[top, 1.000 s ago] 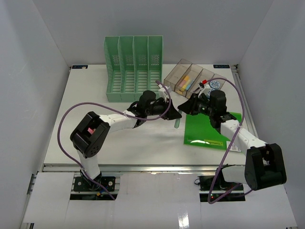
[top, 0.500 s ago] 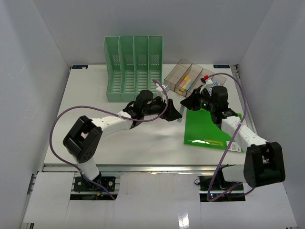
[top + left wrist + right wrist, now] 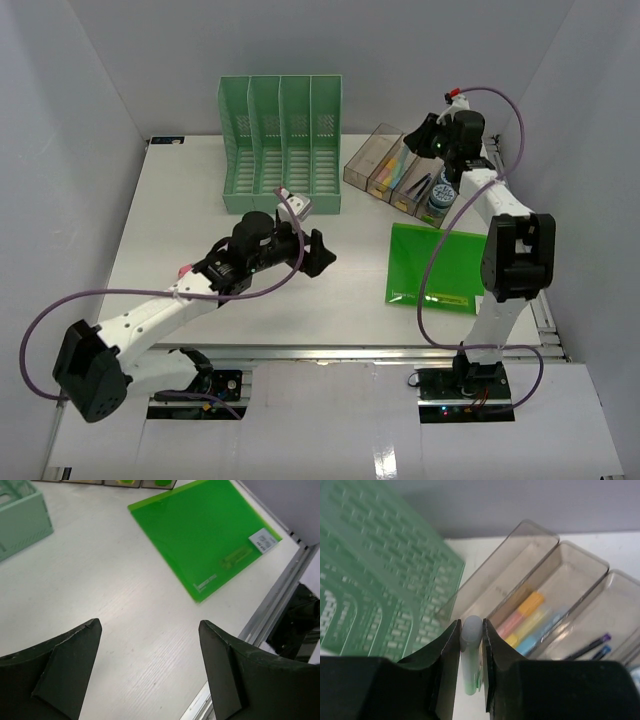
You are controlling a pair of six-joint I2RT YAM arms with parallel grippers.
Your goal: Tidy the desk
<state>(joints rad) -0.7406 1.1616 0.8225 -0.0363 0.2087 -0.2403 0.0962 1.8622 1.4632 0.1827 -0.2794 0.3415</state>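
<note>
The desk is a wide white tabletop. My right gripper is shut on a pale green marker with a greyish cap, which points down between the fingers. It hangs above the clear organizer trays at the back right. One tray holds orange, yellow and blue highlighters. In the top view the right gripper is raised high. My left gripper is open and empty, high over bare desk left of the green folder.
A green slotted file rack stands at the back centre, and its corner shows in the left wrist view. The green folder lies flat at the right. Dark pens sit in the tray beyond the highlighters. A metal rail edges the desk.
My left gripper opened and drew back toward the near left. My right arm lifted the marker from mid-desk up and back to above the clear trays.
</note>
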